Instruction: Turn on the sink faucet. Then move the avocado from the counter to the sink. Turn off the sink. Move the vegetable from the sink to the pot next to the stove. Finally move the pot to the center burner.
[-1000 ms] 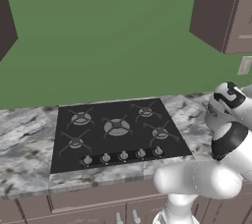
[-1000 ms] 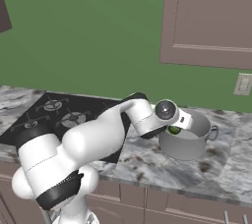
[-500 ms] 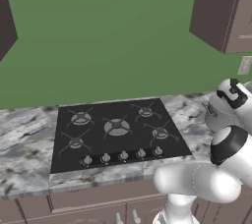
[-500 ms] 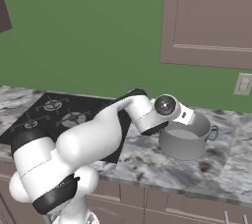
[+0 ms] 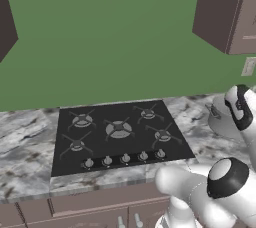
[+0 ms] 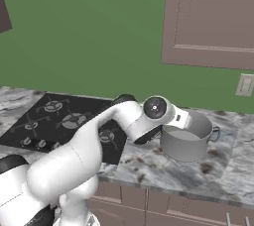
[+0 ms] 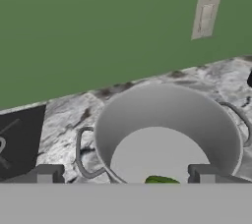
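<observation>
Widest first: the grey-and-white marbled stone counter [image 6: 163,168] runs along the green wall, and the flat black cooktop [image 5: 117,134] with wire grates and silver knobs sits at nine o'clock of the round pale grey metal pot [image 6: 187,138], close enough, I'd say, for a short carry to the center burner. Inside the pot's smooth wall, at six o'clock, lies the small dark-green avocado [image 7: 162,180]. The two-finger gripper [image 7: 128,173] hangs just above it, fingers spread wide, gripping nothing.
</observation>
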